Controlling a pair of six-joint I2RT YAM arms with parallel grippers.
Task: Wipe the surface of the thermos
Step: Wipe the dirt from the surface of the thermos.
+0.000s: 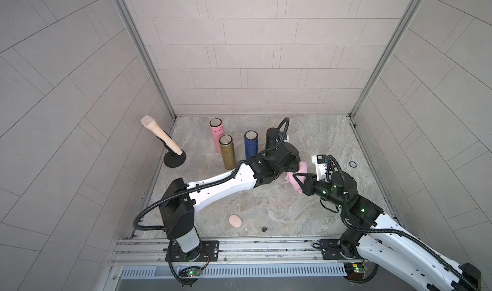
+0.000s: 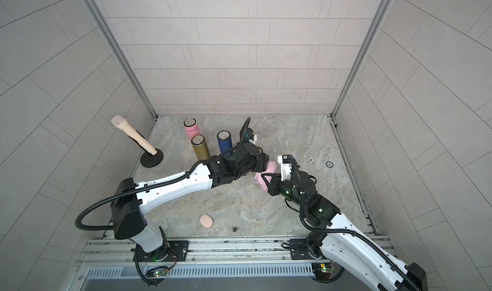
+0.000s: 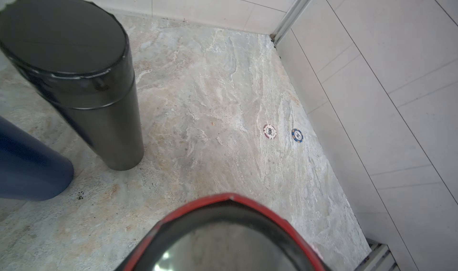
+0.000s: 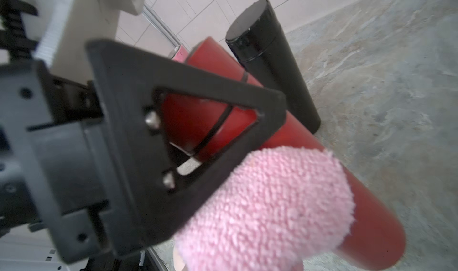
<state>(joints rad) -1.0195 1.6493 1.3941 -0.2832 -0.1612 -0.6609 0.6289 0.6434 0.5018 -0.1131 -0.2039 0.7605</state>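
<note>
I had the right gripper [image 1: 298,180] clamped tight on the pink cloth [image 4: 272,207], which lay against the side of the red thermos [image 4: 366,207]. That thermos was tilted near mid-floor, at roughly four o'clock from the blue thermos [image 1: 251,144] and just beside the black thermos [image 4: 272,71]. The left gripper [image 2: 262,163] held it in a partly closed grasp (its jaws were hidden under the wrist in both top views, so I went by the tilt and the red rim in the left wrist view).

Pale tiled walls [image 1: 253,50] enclose a marbled stone floor [image 1: 319,138]; aluminium rails [image 1: 143,50] line corners, seemingly under even light.
</note>
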